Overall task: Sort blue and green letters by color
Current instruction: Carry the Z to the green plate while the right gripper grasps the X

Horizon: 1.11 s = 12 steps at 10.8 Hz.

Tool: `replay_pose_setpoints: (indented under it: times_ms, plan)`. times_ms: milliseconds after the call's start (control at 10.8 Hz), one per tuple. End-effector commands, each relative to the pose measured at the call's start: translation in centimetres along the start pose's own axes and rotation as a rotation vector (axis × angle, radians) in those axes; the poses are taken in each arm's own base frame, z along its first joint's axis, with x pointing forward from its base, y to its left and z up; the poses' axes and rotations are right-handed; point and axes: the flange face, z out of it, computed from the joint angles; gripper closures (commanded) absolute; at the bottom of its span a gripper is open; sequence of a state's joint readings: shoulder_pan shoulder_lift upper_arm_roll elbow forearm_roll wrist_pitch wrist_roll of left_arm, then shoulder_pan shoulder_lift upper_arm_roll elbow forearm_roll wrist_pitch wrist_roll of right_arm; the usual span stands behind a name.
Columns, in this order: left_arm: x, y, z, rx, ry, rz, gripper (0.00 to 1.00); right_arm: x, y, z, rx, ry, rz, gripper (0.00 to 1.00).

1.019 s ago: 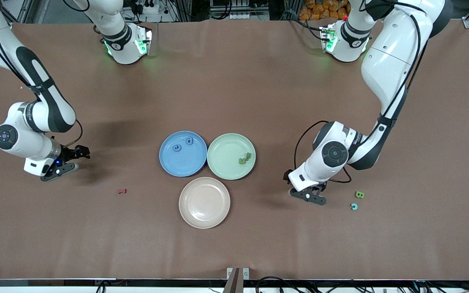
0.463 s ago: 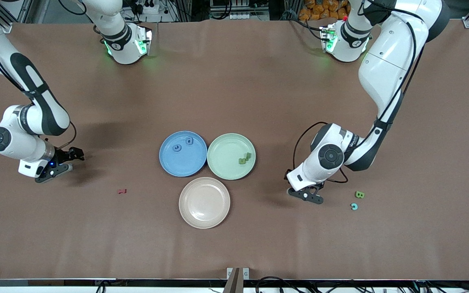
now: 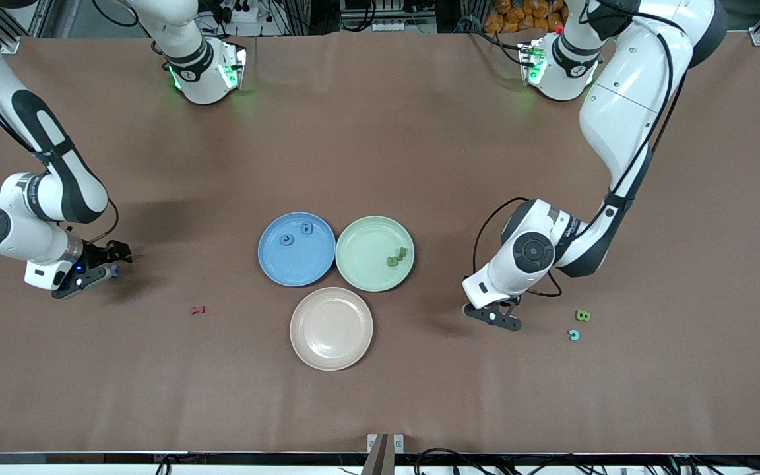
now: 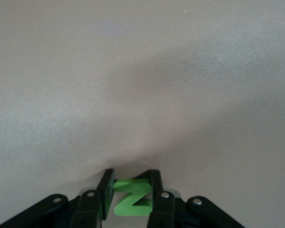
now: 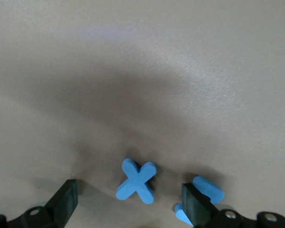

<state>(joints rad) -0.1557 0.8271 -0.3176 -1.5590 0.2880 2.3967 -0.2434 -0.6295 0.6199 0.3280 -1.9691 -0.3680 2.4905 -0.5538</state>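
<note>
A green Z [image 4: 132, 199] sits pinched between the fingers of my left gripper [image 3: 493, 317], which hangs low over bare table toward the left arm's end, beside the green plate [image 3: 361, 239]. Over at the right arm's end, my right gripper [image 3: 83, 274] is spread wide above the table, and a blue X [image 5: 137, 180] lies flat between its fingers [image 5: 65, 201], touching neither. A second blue letter [image 5: 203, 192] lies just beside one of those fingers, partly hidden.

Two small blue letters [image 3: 294, 235] rest in the blue plate [image 3: 287, 267], and two green letters [image 3: 396, 257] lie touching each other in the green plate, which stands edge to edge with the blue one. The tan plate [image 3: 331, 328] is nearer the front camera than both.

Toward the left arm's end, a green B [image 3: 582, 316] lies on the table with a pale blue-green letter [image 3: 574, 335] near it, a little closer to the camera. A dark red letter [image 3: 198, 309] lies alone between my right gripper and the tan plate.
</note>
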Motion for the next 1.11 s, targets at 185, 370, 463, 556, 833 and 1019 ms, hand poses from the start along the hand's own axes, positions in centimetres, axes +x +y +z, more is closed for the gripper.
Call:
replay_pose_setpoints:
  times_ms: [185,370,463,556,833,1019]
  plan:
    - [0.0,5.9,-2.6,0.016,-0.002,-0.095,1.00,1.1,1.0,-0.4,-0.008,0.018,-0.003,0.00]
    - [0.2,9.5,-4.7,-0.043,0.014,-0.172,1.00,1.5,0.4,-0.3,-0.003,0.017,0.000,0.00]
    - [0.2,11.0,-5.5,-0.076,0.016,-0.199,1.00,1.5,0.3,-0.2,-0.002,0.016,0.010,0.00]
    - [-0.2,13.0,-5.6,-0.086,0.013,-0.200,1.00,1.6,0.2,-0.2,-0.001,0.015,0.013,0.00]
    - [-1.7,19.0,-5.4,-0.095,0.006,-0.243,1.00,1.7,0.0,-0.2,0.008,-0.003,0.011,0.00]
    - [-3.0,22.6,-5.3,-0.094,0.003,-0.260,1.00,1.7,-0.1,-0.2,0.009,-0.004,0.010,0.00]
